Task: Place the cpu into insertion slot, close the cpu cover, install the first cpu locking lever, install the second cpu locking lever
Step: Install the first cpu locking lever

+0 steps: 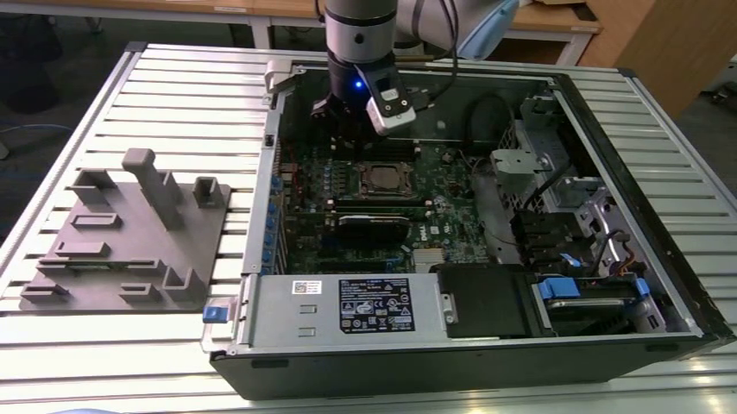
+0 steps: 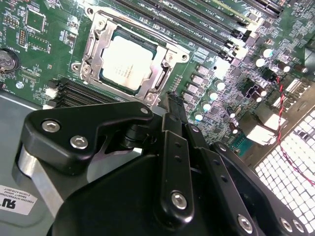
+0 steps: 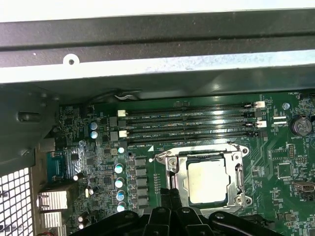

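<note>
Second wrist view: cpu [image 2: 129,61] near fingers [image 2: 174,115]

The arm [image 1: 359,30] is a round silver-grey tube ending in a black collar, where a small blue light [image 1: 358,84] glows. A pale grey box [image 1: 392,108], perhaps a camera housing, is clamped to its side toward the exterior view's right. Black cables [image 1: 454,30] loop down behind the tube. In the second wrist view the end effector [image 2: 172,101] is matte black. It has flat angular link plates, rounded at the corners and pinned with silver socket-head screws [image 2: 51,126], set over a brushed silver-grey ring [image 2: 29,169].
</note>
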Controlling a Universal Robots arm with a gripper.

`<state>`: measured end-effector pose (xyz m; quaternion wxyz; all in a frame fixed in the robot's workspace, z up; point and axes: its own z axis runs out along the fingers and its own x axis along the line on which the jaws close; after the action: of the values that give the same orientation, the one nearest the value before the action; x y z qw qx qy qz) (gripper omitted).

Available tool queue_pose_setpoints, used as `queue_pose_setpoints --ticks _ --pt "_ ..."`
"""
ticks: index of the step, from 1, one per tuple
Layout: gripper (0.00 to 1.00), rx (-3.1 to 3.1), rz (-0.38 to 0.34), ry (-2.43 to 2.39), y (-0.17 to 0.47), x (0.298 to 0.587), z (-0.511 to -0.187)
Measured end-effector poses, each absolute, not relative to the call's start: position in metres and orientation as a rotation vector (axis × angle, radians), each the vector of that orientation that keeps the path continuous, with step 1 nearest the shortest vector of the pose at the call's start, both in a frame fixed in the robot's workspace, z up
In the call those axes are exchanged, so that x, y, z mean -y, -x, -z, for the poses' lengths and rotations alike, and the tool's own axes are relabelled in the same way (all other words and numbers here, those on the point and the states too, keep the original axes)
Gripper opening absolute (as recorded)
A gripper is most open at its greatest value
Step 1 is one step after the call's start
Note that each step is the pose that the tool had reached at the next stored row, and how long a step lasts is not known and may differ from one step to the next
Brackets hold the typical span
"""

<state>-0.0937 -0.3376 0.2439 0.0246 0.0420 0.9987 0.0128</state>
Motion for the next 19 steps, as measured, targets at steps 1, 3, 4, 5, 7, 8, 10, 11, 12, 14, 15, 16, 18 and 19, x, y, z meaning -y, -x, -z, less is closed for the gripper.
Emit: queue_pose_setpoints --ticks 1,3,4,5,7,8,10,11,12,14,15,16,18,19 --pt "0.11 -3.089 -0.039 -0.13 0.0937 0.3376 -0.2439" --pt "0.11 -3.089 -0.039 -0.13 0.0937 0.3376 -0.2439" --pt "0.11 -3.089 -0.039 -0.13 0.0937 0.3376 -0.2439" --pt "0.11 -3.089 -0.039 -0.13 0.0937 0.3376 -0.2439" --pt "0.11 -3.089 -0.039 -0.13 0.0937 0.3376 -0.244" --pt "0.11 -3.089 -0.039 -0.13 0.0939 0.3376 -0.244" --pt "0.11 -3.089 -0.039 -0.13 0.0947 0.3376 -0.244" --pt "0.11 -3.089 -0.039 -0.13 0.0956 0.3376 -0.2441" --pt "0.11 -3.089 -0.039 -0.13 0.0966 0.3376 -0.244" --pt "0.11 -3.089 -0.039 -0.13 0.0988 0.3376 -0.244" --pt "0.11 -3.088 -0.039 -0.13 0.0997 0.3376 -0.244" --pt "0.11 -3.088 -0.04 -0.13 0.1004 0.3376 -0.2439" --pt "0.11 -3.088 -0.039 -0.13 0.1021 0.3376 -0.244" --pt "0.11 -3.087 -0.039 -0.13 0.103 0.3376 -0.244"
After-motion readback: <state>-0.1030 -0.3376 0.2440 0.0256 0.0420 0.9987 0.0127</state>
